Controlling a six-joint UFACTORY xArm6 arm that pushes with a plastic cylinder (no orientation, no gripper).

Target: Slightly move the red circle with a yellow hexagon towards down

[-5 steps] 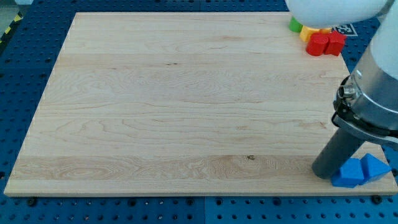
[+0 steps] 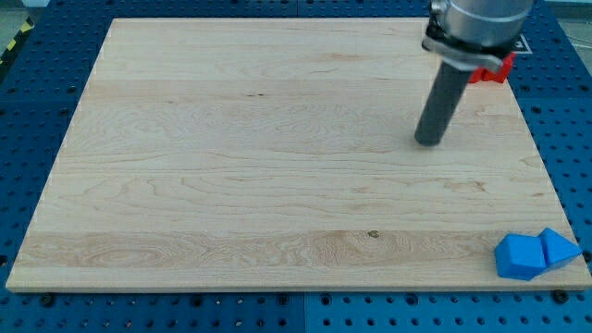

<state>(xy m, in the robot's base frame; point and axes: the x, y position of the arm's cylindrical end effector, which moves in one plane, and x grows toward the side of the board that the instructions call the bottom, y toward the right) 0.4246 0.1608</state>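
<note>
My tip (image 2: 428, 142) rests on the wooden board (image 2: 259, 157), right of centre in the upper half. A red block (image 2: 493, 69) shows at the view's top right, mostly hidden behind the arm; its shape cannot be made out. The yellow hexagon and the green block do not show now; the arm covers that corner. My tip is below and to the left of the red block, clearly apart from it.
Two blue blocks (image 2: 534, 253) sit together at the board's bottom right corner, far below my tip. The board lies on a blue perforated table (image 2: 37, 111).
My tip has moved from beside the blue blocks at the bottom right up and left toward the top right. The arm now covers the yellow and green blocks.
</note>
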